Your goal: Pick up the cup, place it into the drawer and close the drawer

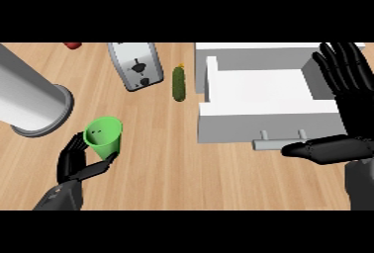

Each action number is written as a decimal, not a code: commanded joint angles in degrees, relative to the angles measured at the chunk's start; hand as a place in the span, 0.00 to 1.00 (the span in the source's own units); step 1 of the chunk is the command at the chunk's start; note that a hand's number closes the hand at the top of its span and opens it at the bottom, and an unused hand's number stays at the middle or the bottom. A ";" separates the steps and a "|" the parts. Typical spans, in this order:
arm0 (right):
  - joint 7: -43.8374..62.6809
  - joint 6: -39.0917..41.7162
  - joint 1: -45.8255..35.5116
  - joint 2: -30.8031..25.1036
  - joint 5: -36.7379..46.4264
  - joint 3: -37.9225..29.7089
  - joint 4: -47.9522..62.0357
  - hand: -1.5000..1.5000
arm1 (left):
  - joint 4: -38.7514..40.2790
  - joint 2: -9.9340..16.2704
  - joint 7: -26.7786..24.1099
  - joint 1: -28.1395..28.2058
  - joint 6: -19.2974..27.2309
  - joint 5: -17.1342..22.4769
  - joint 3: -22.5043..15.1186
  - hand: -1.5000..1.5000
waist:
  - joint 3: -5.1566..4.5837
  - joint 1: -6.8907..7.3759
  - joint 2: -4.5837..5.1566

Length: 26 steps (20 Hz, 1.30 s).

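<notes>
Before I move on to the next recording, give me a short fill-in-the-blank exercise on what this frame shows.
1. The cup beside the left hand is ____ in colour.
2. The white drawer stands ____, its inside showing.
3. The long dark green vegetable lies between the drawer and the ____.
4. The right hand shows at the view's right with its fingers ____.

Missing words: green; open; toaster; straight

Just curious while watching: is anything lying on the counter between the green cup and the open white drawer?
No. In the head view only bare wooden counter lies between the green cup and the drawer; the cucumber lies farther back.
</notes>
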 commanded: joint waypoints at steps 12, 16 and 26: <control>2.31 -0.84 1.18 0.02 -0.82 -0.78 -2.65 0.00 | -5.62 -4.98 -7.57 -6.24 -1.95 0.97 0.06 1.00 | 0.14 0.31 -0.48; 1.30 0.75 1.73 -1.25 -2.57 -2.59 -1.93 0.00 | -9.50 -6.44 -4.57 -8.57 -4.03 -0.82 -3.50 1.00 | 0.26 0.88 -0.78; -4.38 1.05 7.16 0.57 0.70 -1.28 -0.64 0.00 | -25.24 -11.49 14.49 -19.73 1.86 -1.23 -9.79 1.00 | 0.35 1.76 -1.09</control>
